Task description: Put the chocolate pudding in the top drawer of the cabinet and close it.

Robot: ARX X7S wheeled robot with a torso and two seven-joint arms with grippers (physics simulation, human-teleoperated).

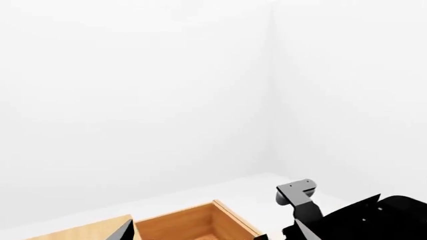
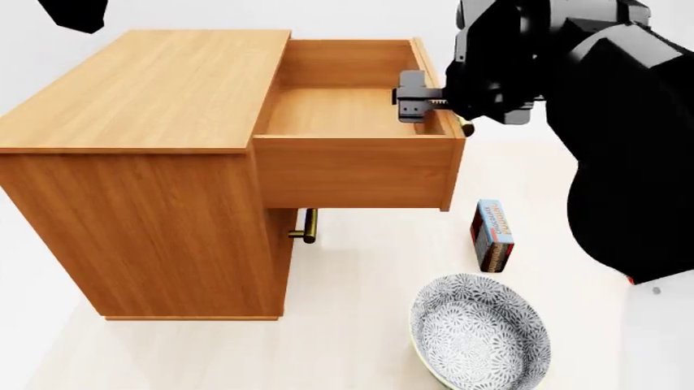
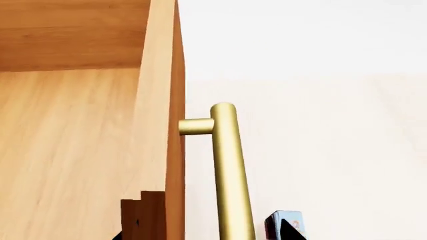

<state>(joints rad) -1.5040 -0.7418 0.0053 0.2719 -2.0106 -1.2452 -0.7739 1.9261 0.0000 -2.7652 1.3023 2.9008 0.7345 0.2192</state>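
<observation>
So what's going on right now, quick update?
Right gripper over open top drawer, state unclear. Left gripper barely in view. Chocolate pudding still on floor beside bowl. Drawer empty, path clear.

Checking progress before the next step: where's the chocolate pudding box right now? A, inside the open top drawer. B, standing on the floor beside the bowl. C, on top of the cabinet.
B: the pudding box stands on the floor just behind the bowl, and the open top drawer looks empty.
</observation>
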